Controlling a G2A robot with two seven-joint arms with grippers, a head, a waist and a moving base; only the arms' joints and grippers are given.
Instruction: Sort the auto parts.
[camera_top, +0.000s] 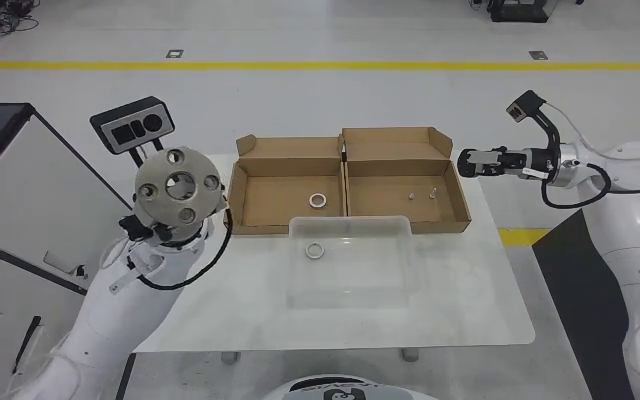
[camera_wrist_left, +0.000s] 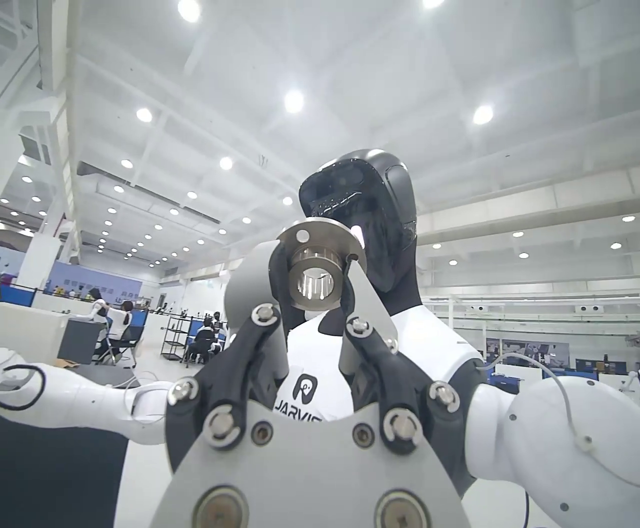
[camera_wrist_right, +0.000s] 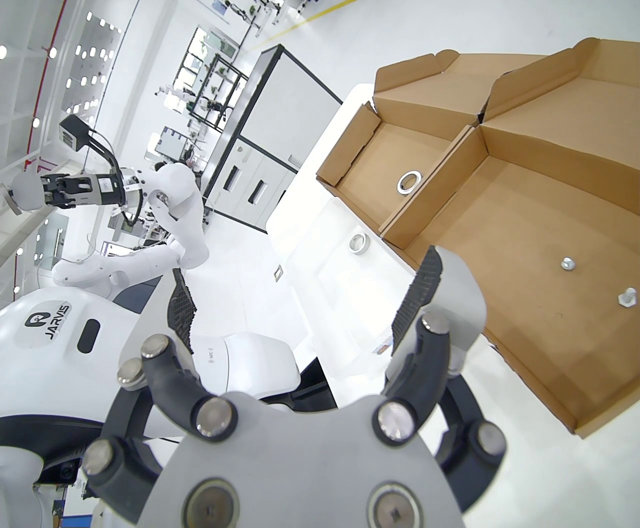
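My left gripper (camera_wrist_left: 312, 287) is shut on a flanged metal hub (camera_wrist_left: 314, 270) with a toothed bore, held up high off the table's left side; its round face with holes (camera_top: 178, 190) points upward. My right gripper (camera_wrist_right: 300, 300) stands open and holds nothing, hovering off the right end of the right cardboard box (camera_top: 380, 205), fingertips (camera_top: 466, 162) pointing at it. That box holds two bolts (camera_top: 411, 194) (camera_top: 434, 192). The left cardboard box (camera_top: 270, 200) holds a metal ring (camera_top: 319, 200). A clear plastic bin (camera_top: 370, 275) in front holds another ring (camera_top: 315, 250).
Both boxes stand side by side at the table's back, lids open away from me. The white table (camera_top: 480, 290) has bare room right of the bin. A cabinet (camera_top: 30, 190) is off the left side.
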